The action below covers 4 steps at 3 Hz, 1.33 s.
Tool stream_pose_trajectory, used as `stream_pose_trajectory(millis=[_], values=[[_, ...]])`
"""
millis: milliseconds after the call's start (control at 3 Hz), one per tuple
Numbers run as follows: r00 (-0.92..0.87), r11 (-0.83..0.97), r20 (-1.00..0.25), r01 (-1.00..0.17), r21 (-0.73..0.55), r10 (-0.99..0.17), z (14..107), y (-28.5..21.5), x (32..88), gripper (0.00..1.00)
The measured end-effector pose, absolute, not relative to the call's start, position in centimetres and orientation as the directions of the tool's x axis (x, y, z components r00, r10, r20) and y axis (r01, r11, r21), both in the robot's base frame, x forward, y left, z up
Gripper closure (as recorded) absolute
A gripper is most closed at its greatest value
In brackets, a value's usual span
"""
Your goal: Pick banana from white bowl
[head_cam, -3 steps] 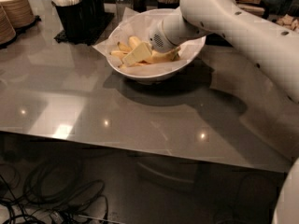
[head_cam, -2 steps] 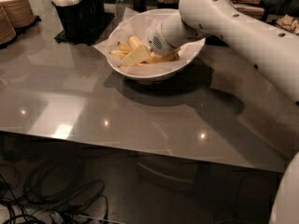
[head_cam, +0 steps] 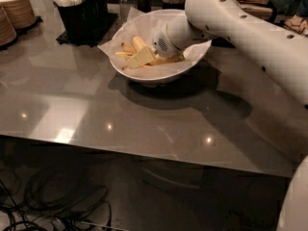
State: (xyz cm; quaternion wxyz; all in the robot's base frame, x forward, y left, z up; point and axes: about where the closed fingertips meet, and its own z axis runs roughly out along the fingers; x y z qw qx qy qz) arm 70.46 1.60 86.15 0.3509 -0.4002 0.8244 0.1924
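gripper (head_cam: 141,57) inside glossy round white bowl (head_cam: 147,76) | beside curved yellow banana (head_cam: 137,43) | grasp: cannot tell

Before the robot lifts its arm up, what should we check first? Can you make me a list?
1. The end effector is down inside the white bowl, among the fruit: ok.
2. It has hold of the banana: cannot tell.
3. The white bowl stands upright on the table: ok.
4. The paper lining will stay behind when the fruit goes up: cannot tell.
5. The black holder stands apart from the bowl, probably out of the way of a straight lift: ok.
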Motion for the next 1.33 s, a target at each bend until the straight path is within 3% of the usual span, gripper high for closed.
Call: stream_pose_trajectory(millis=[333,667,1333], values=[[-0.433,0.606,-0.733,-0.795,0.036,-0.525,86.5,1.6,70.5,0.91],[-0.407,0.593,-0.76,-0.804,0.035,-0.507,88.5,0.4,70.3,1.0],[-0.375,0.554,-0.791,-0.831,0.056,-0.483,90.7,-1.4,69.5,1.0]])
